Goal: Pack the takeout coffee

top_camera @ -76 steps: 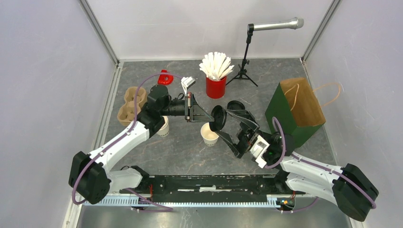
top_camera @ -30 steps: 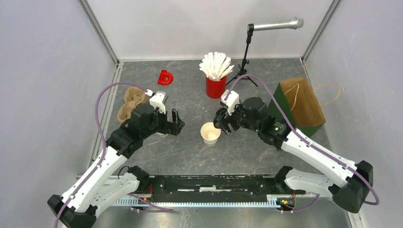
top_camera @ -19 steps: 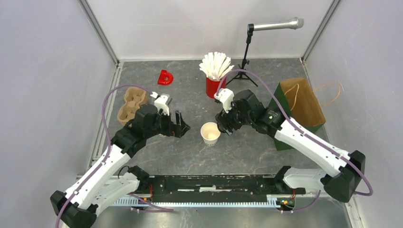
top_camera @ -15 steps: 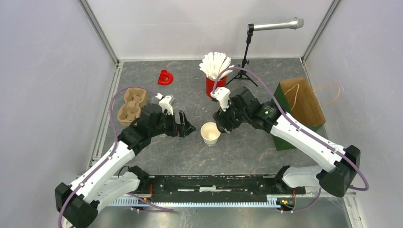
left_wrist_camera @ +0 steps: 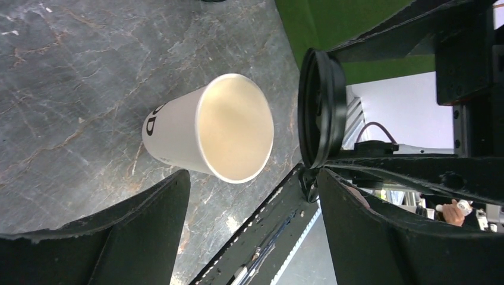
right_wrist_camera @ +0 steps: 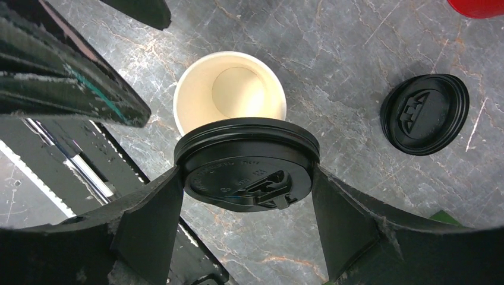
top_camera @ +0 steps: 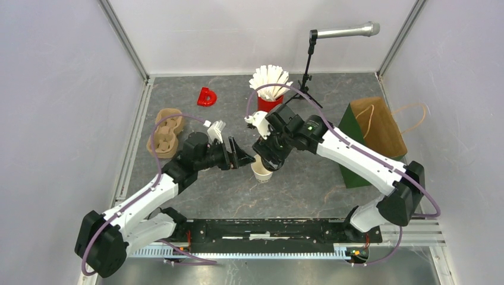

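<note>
Top external view: the right gripper (top_camera: 267, 159), clamping a lid (right_wrist_camera: 246, 172), hides much of the cup (top_camera: 260, 174); the left gripper (top_camera: 245, 158), jaws apart, has moved nearer.

Three cameras: one fixed overhead, one riding close on each wrist.
The top camera looks down from above and behind the arms, with their bases at 6 o'clock, far enough back to take in the whole bench (top_camera: 238, 190). The left wrist camera sits low and near, facing toward 3 o'clock of that view out through the left pincer (left_wrist_camera: 252, 178). The right wrist camera looks almost straight down past the lid (right_wrist_camera: 246, 172) in the right pincer (right_wrist_camera: 246, 178). All three share the open cup (top_camera: 261, 172) at mid-bench.
</note>
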